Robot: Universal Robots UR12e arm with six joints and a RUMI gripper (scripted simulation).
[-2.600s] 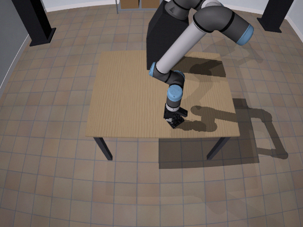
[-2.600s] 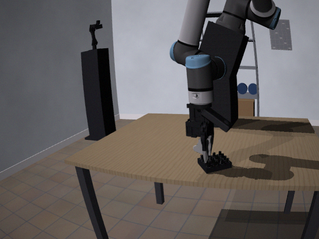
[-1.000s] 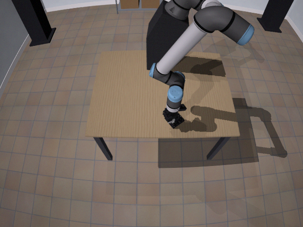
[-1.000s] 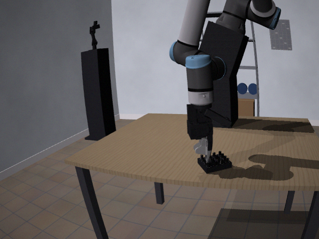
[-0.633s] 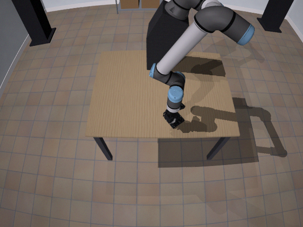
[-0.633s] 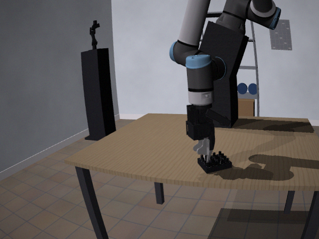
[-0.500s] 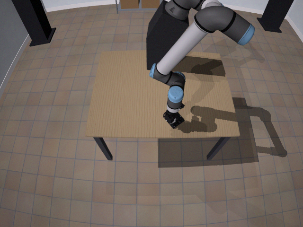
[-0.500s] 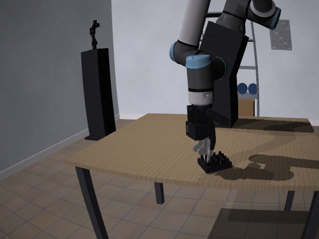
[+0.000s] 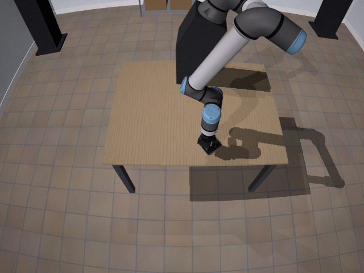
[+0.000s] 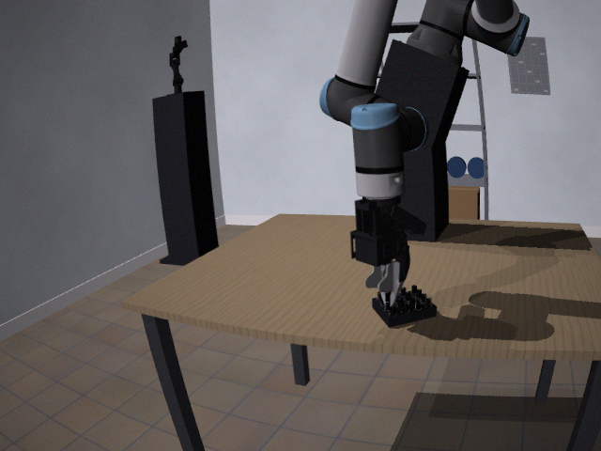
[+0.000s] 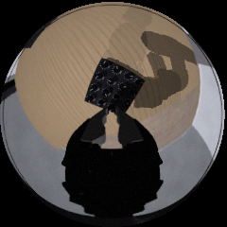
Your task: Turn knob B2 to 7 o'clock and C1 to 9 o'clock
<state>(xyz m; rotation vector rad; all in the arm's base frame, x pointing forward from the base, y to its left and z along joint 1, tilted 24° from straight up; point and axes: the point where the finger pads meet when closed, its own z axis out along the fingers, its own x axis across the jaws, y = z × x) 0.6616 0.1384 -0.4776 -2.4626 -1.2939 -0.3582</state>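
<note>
The arm (image 9: 217,58) (image 10: 366,43) runs off the top edge in the top and outside views. The fingers (image 10: 389,302) hide part of the box (image 10: 412,315) (image 11: 114,85). The marks by the knobs (image 10: 413,291) (image 11: 115,84) are too small to read. I can't tell which knob is at the tips.

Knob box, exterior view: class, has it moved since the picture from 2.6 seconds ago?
No. The knob box sits at the same spot on the table, near its front edge.
</note>
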